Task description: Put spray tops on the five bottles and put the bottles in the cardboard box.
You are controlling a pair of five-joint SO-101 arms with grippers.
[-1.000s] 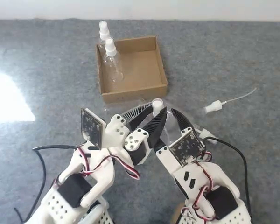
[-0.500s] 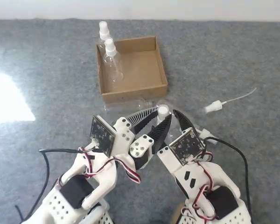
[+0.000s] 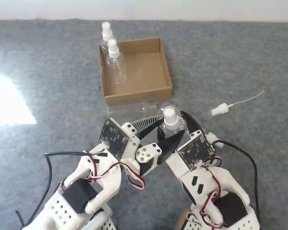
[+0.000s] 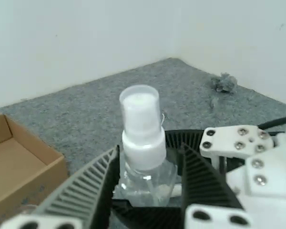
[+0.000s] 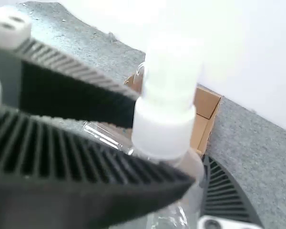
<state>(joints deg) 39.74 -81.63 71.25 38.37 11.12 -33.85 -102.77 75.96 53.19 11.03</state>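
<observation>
We judge the spray top [image 4: 139, 102] seated; left jaws are opening and right jaws grip the bottle [image 4: 145, 179], which must still go in the cardboard box [image 3: 139, 96].

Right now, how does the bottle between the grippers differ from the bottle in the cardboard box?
The held bottle is outside the cardboard box, nearer the arms; the boxed bottle is inside it, by a wall. The held bottle is clamped by the right gripper; the boxed bottle is free. Both are clear with white spray tops.
</observation>
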